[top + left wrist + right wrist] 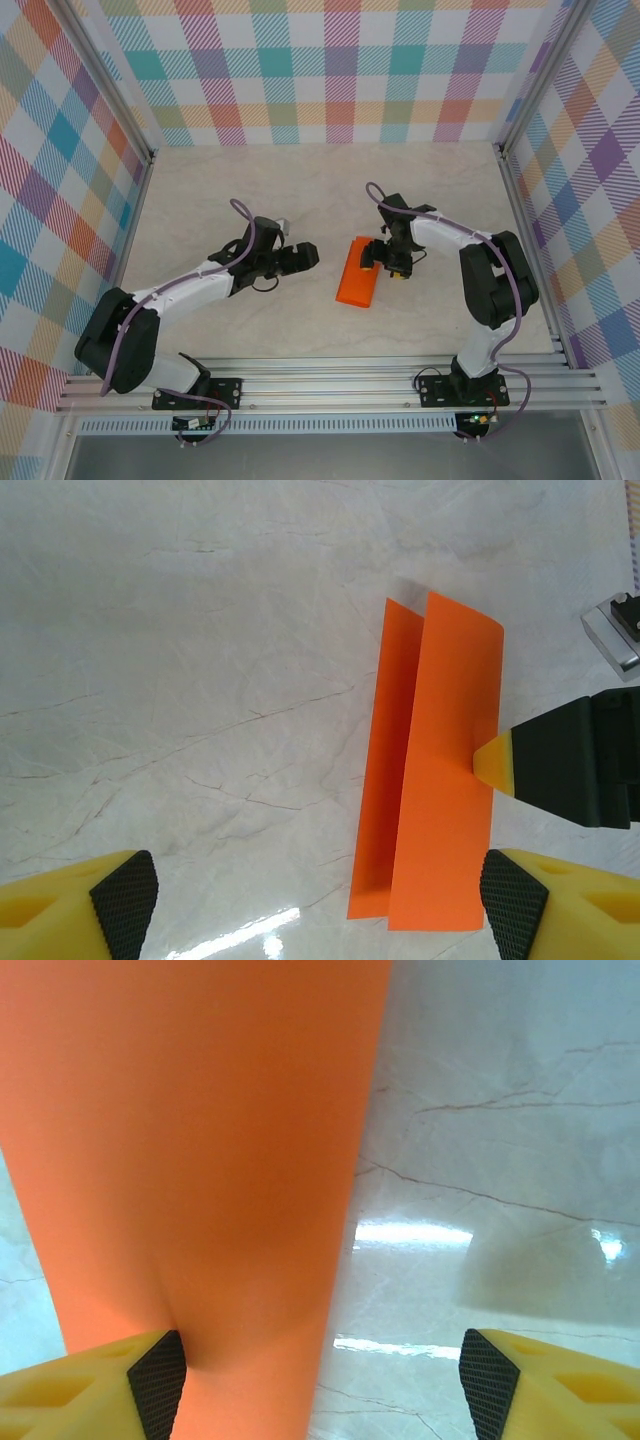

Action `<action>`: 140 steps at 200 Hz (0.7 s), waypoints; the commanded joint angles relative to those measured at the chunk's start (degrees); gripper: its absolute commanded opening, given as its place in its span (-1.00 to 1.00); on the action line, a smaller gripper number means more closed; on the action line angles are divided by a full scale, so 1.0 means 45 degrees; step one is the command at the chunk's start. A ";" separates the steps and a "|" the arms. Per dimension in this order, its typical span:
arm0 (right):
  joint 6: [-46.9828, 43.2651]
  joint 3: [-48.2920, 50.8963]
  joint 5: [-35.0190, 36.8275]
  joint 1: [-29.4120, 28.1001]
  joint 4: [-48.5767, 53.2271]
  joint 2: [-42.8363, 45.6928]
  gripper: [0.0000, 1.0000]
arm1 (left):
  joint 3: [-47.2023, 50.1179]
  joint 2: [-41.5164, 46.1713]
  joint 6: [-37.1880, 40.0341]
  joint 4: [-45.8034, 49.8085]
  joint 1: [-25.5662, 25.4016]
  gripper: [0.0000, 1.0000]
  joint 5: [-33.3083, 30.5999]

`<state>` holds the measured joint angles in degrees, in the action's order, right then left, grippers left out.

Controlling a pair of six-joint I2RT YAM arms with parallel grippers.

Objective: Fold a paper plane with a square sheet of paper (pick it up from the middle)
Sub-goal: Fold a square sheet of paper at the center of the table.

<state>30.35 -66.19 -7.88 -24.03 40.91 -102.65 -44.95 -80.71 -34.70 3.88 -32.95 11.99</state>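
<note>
The right pincer point(325, 1385) is seen with its jaws spread well apart, and nothing is clamped between them. The orange paper sheet point(200, 1140) is met by the pad point(160, 1375) at the left of the right wrist view. Whether it is pressed or merely touched cannot be told, as the paper is blurred so close to the lens. The opposite pad is set well clear of the paper, over the bare marbled surface point(500, 1110).

In the left wrist view, one yellow fingertip point(495, 760) of the right pincer is found against the paper's long edge, about midway along. The rest of that pincer is cut off by the frame.

The paper is folded into a long narrow rectangle, with an upper layer laid over a narrower strip. A pale sliver at its far end cannot be made out. It is placed on the surface between the two arms, nearer the right one. In the top view its far end is partly hidden under the right pincer.

The left pincer point(320, 905) is also seen with its jaws wide apart and empty, near the paper but not touching it.

A silver metal piece point(610, 630) is cut off at the frame edge and cannot be identified.
</note>
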 commanded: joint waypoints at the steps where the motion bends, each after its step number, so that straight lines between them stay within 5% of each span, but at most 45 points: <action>1: -0.0290 0.0125 -0.0102 0.0065 0.0044 -0.0113 0.52 | -0.0453 -0.0249 0.0067 -0.0266 -0.0236 0.69 0.0148; 140: 0.0053 -0.0322 -0.1236 0.0196 -0.0516 -0.0753 0.58 | -0.0578 -0.0841 0.0162 -0.0487 -0.0276 0.50 0.0288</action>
<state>29.71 -66.11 -11.70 -23.33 38.89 -104.47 -46.02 -83.85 -34.70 2.79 -33.26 12.40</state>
